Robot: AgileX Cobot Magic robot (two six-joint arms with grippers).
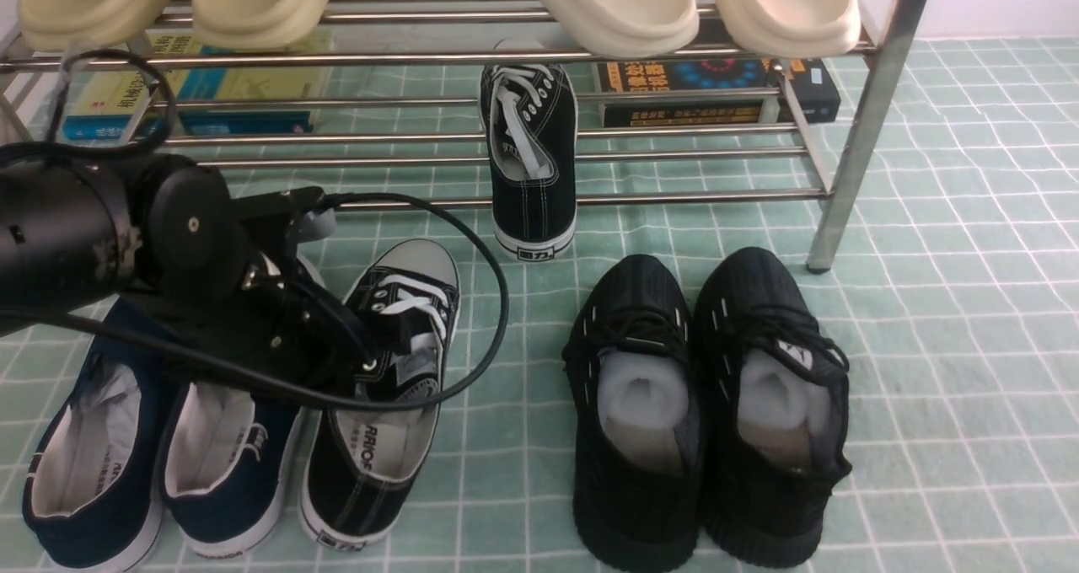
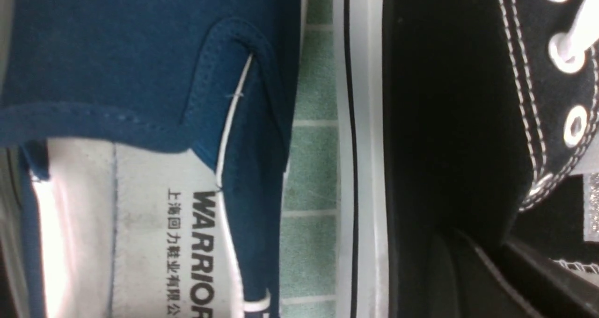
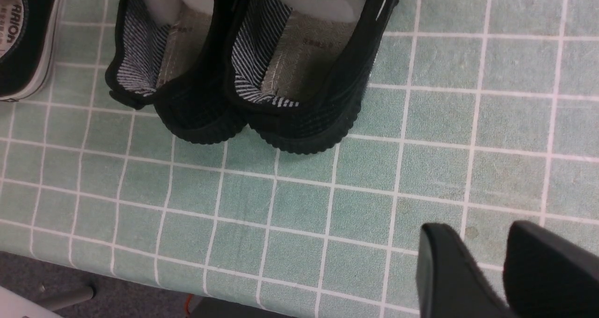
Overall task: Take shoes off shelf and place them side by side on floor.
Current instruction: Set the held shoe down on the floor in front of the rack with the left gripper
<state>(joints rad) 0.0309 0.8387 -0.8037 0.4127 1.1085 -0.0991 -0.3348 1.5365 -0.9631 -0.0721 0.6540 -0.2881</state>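
One down, one to go. Down: a black canvas sneaker [image 1: 383, 404] on the green gridded floor [image 1: 969, 303], toe toward the shelf [image 1: 877, 93], just beside the navy slip-ons [image 1: 223, 463] and apart from the black knit sneakers [image 1: 708, 413] further right. Left gripper [image 1: 392, 350] planted at its collar, fingers [image 2: 468, 285] either side of the canvas wall; clamped or slack, impossible to tell from these views. Left to fetch: the second sneaker [image 1: 531, 156], up on the lower tier under the cream slippers [image 1: 607, 8], heel hanging out past the front bar. Right gripper [image 3: 482, 231] parted and empty, hovering over bare floor near the knit sneakers. Roughly halfway by the look of it, with the mate to be set alongside.
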